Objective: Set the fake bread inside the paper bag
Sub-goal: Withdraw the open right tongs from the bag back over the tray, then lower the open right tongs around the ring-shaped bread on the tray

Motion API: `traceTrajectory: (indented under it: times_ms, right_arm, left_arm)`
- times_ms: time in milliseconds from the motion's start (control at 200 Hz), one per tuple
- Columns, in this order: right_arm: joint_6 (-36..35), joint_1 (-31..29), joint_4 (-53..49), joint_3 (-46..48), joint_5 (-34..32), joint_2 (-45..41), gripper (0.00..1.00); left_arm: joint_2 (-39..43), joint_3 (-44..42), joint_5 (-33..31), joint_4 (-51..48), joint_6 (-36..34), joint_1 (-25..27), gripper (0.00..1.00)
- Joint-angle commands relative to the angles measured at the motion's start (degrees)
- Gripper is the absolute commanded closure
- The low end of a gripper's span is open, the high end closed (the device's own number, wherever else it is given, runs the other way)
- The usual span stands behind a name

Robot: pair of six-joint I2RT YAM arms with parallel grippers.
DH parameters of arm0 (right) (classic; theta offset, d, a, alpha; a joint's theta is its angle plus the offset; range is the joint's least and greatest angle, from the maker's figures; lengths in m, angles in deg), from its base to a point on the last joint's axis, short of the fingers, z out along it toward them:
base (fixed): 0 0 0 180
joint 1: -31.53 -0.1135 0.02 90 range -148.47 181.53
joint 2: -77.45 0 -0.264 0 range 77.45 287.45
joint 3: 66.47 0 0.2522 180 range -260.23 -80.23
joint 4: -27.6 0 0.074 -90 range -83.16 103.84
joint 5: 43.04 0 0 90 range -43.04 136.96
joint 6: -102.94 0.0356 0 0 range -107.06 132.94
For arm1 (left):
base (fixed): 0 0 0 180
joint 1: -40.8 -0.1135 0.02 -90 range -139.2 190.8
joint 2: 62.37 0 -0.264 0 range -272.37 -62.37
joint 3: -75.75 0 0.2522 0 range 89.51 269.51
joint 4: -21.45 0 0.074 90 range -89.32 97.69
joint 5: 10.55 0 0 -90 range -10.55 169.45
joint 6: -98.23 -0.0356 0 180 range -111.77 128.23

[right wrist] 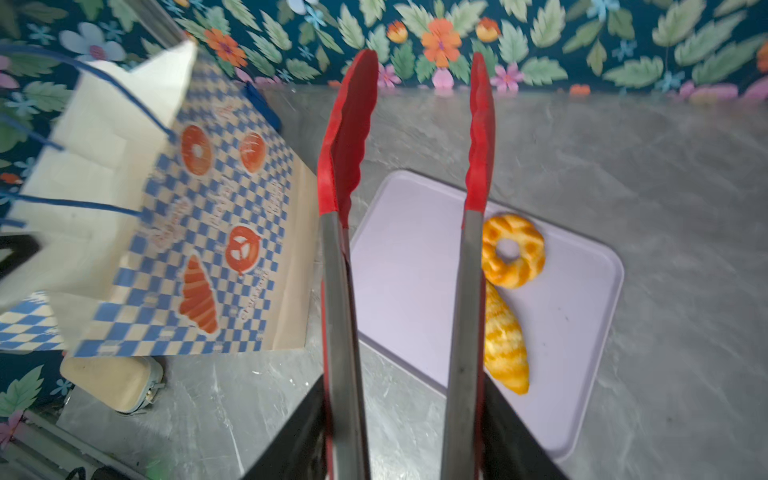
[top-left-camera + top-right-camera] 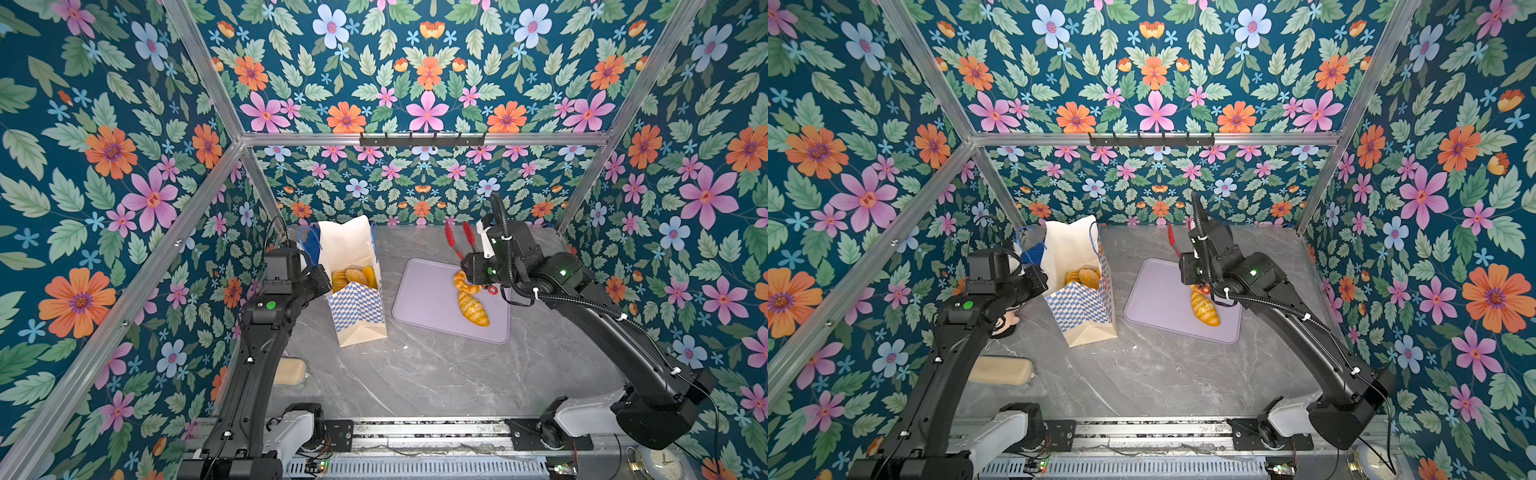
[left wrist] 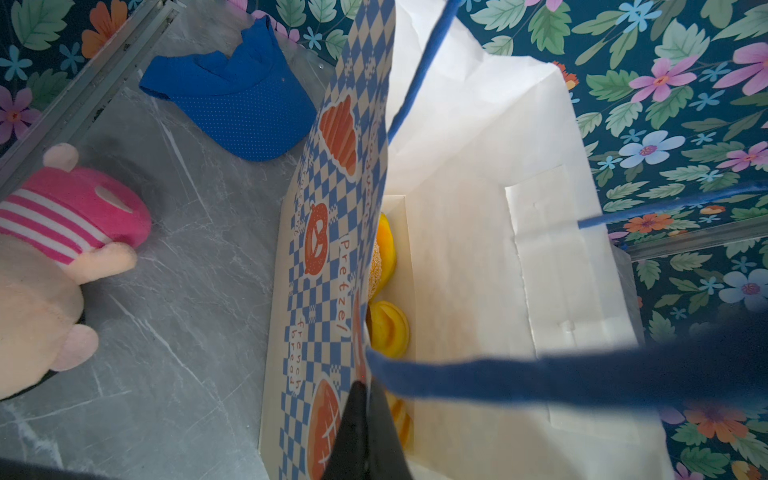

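Left gripper, pressed together on a side wall of the tall cream paper bag with blue-and-white checks, presumably to hold its mouth open; several golden toy buns are lodged inside. Right gripper, clamped on the handles of red-tipped steel tongs, whose tips are held apart, seemingly for the next pick, near the lilac plastic tray, where a striped golden loaf and a glazed ring doughnut lie. Left arm reached forward, wrist turned to the bag; right arm stretched over the tray.
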Motion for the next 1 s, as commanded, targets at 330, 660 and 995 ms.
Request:
traceTrajectory:
  times_ms: [330, 660, 995]
  right_arm:
    - [8.2, 17.1, 5.8, 18.6, 14.7, -2.9, 0.49]
    - [7.6, 19.2, 8.7, 20.6, 15.7, 4.2, 0.49]
    - [6.9, 19.4, 10.1, 18.9, 16.5, 9.4, 0.5]
  left_arm:
    - [-0.5, -0.4, 0.9, 1.9, -0.3, 0.1, 0.98]
    - [-0.3, -0.7, 0.9, 2.0, -0.2, 0.0, 0.98]
    - [-0.3, -1.3, 0.8, 2.2, -0.3, 0.0, 0.98]
